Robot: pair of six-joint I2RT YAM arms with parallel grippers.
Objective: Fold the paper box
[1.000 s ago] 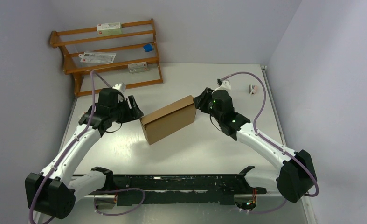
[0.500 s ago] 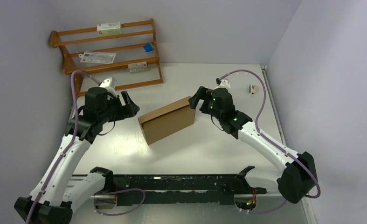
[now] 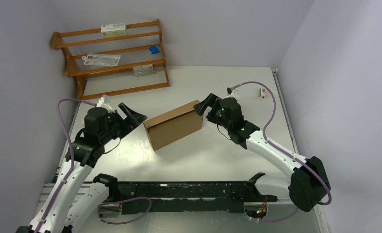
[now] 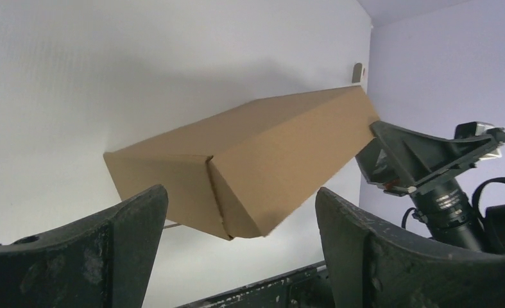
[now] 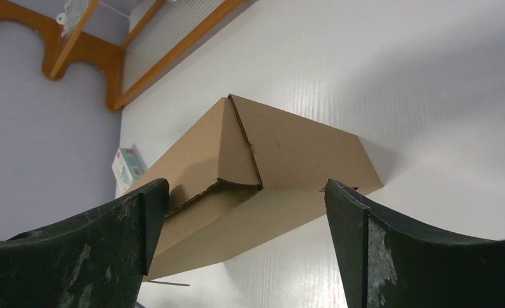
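- Left end effector (image 3: 135,117) sits left of centre in the top view with its two dark fingers spread wide apart, holding nothing. It is pointed at the lower-left end of the plain brown cardboard box (image 3: 175,125) and stands just short of it.
- In the left wrist view, the same end effector (image 4: 240,199) frames the box (image 4: 269,154) between its fingers. The box's near end face shows a slanted flap seam.
- Right end effector (image 3: 202,107) is just right of centre in the top view, and its fingers are also apart with nothing between them. It is close against the box's upper-right end, but whether a finger touches the cardboard cannot be told.
- From the right wrist view, the end effector (image 5: 246,186) looks onto the box (image 5: 288,151), whose end flaps meet at a seam with a slight gap along the lower edge.
- The box is closed into a long rectangular shape. It stands upright on a narrow side in the middle of the white surface (image 3: 213,155), running diagonally from lower left to upper right.
- A wooden rack (image 3: 111,58) stands in the upper left of the top view, carrying white printed packets (image 3: 113,29) and a small blue object (image 3: 154,49).
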